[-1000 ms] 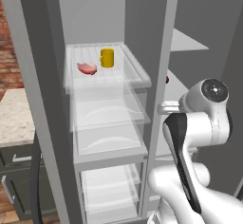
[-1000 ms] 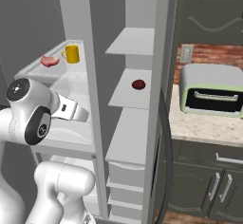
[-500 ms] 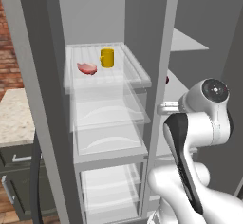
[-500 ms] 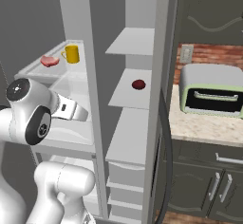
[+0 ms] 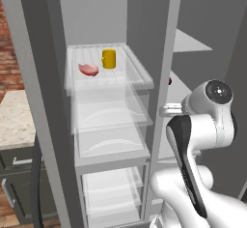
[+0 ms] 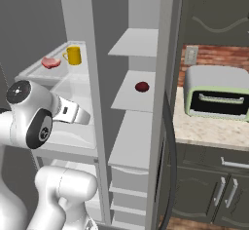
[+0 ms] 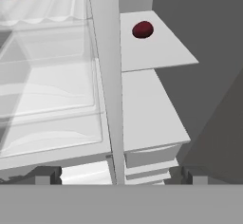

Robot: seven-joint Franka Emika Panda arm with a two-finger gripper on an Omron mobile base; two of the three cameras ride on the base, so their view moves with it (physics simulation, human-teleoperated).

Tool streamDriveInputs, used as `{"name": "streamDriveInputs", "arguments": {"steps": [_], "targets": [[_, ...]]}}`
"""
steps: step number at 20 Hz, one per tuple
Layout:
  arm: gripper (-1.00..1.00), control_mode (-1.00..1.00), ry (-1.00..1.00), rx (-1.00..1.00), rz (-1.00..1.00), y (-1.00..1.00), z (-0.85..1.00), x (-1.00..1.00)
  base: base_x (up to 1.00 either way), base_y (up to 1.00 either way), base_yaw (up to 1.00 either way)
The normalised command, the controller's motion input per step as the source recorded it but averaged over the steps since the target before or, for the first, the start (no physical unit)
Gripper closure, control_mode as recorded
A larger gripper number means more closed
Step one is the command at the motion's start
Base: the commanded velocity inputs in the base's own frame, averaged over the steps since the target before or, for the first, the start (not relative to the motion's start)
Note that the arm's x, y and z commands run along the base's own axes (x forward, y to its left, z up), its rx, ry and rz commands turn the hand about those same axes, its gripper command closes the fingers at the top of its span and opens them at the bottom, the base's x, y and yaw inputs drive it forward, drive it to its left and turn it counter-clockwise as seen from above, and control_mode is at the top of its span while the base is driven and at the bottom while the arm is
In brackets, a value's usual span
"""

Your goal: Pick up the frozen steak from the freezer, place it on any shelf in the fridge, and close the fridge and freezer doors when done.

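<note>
The frozen steak [image 5: 88, 69] [image 6: 50, 62] lies on the top clear shelf [image 5: 141, 78] of the fridge, left of a yellow cup [image 5: 109, 58] [image 6: 73, 55]. My gripper [image 7: 118, 175] hangs apart from both, in front of the post between the fridge and the freezer [image 6: 138, 102]. It is open, its fingertips [image 7: 47, 174] wide apart with nothing between them. In the base views my hand [image 6: 73, 113] points at that post and the fingers are hidden. Both doors stand open: the fridge door [image 5: 34, 101] at the left, the freezer door [image 6: 168, 53] at the right.
A small dark red round item [image 7: 142, 29] [image 6: 142, 86] sits on a solid grey freezer shelf. Grey freezer drawers [image 7: 152, 159] lie below. A green toaster oven [image 6: 217, 97] stands on the stone counter [image 6: 204, 129] beyond the freezer door. Another counter [image 5: 14, 121] is left of the fridge door.
</note>
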Motion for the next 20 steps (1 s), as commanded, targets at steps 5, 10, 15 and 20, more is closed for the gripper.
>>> {"name": "streamDriveInputs", "arguments": {"steps": [5,10,15,20], "targets": [[-1.00,-1.00,0.00,0.00,0.00,0.01,0.00,0.00,0.00,0.00,0.00],[-1.00,1.00,0.00,0.00,0.00,0.00,0.00,0.00,-0.14,0.27,0.00],[-1.00,1.00,0.00,0.00,0.00,0.00,0.00,0.00,-0.15,0.22,0.00],[-1.00,1.00,0.00,0.00,0.00,0.00,0.00,0.00,-0.48,0.02,0.00]]}}
